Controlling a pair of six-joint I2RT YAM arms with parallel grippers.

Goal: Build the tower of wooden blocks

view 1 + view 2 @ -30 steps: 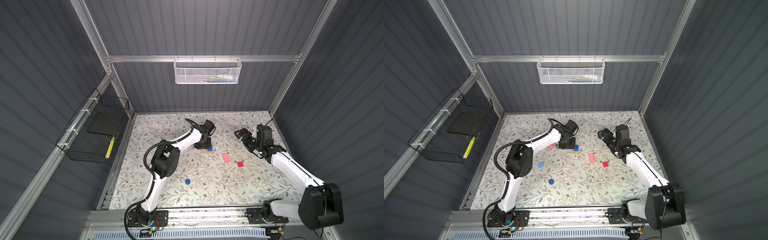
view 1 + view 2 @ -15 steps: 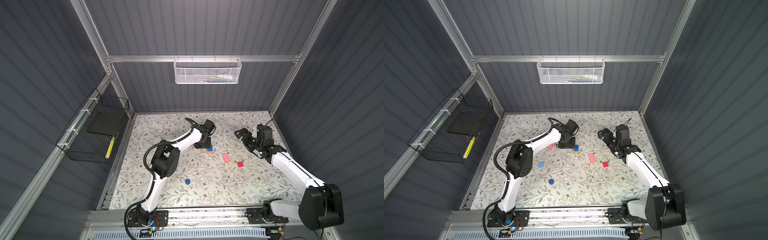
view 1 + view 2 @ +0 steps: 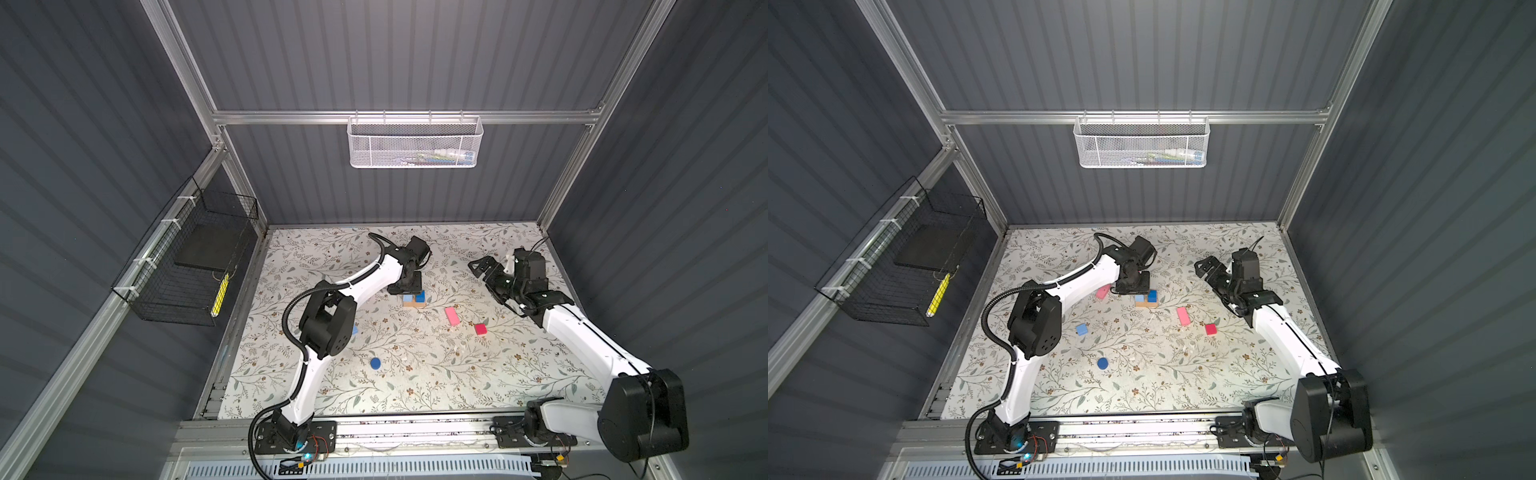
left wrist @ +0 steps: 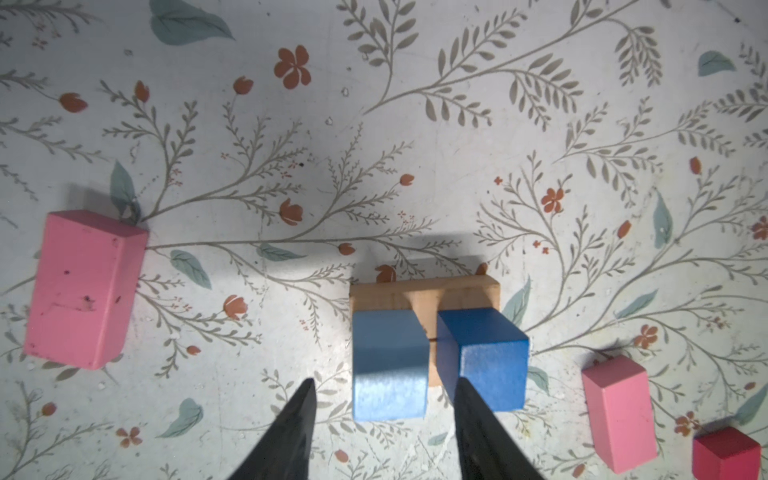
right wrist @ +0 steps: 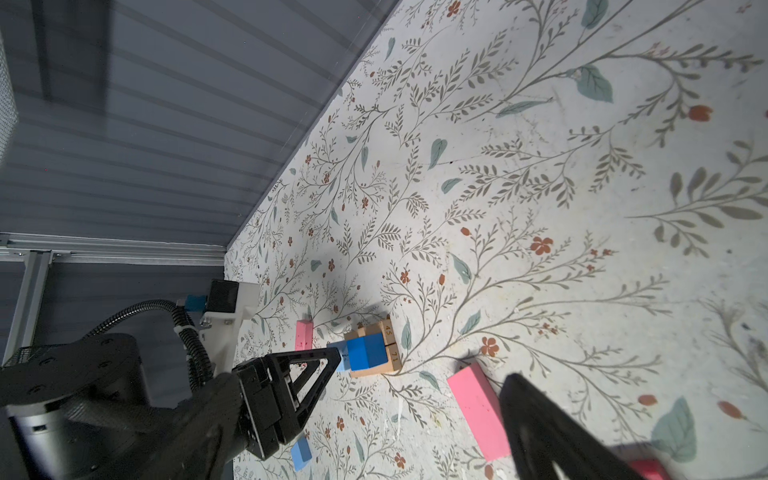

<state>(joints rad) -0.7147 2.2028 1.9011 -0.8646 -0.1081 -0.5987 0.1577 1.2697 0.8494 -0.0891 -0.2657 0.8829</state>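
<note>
The tower [image 3: 413, 300] is sitting mid-frame on the bench [image 3: 415, 374] in both top views: a light blue cube [image 4: 388, 365] and a dark blue cube [image 4: 486, 353] on tan oblongs [image 4: 424, 293]. The left tool [image 4: 384, 380] is standing spread either side of the light one. The right tool [image 5: 422, 365] is gaping wide, empty.

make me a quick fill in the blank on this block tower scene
1. A light blue cube and a darker blue cube sit side by side on a base coloured ___.
2. The left gripper straddles the ___ blue cube.
3. The pink oblongs lying on the mat number ___.
4. The right gripper is open and holds ___.

Missing words: tan; light; two; nothing.
</note>
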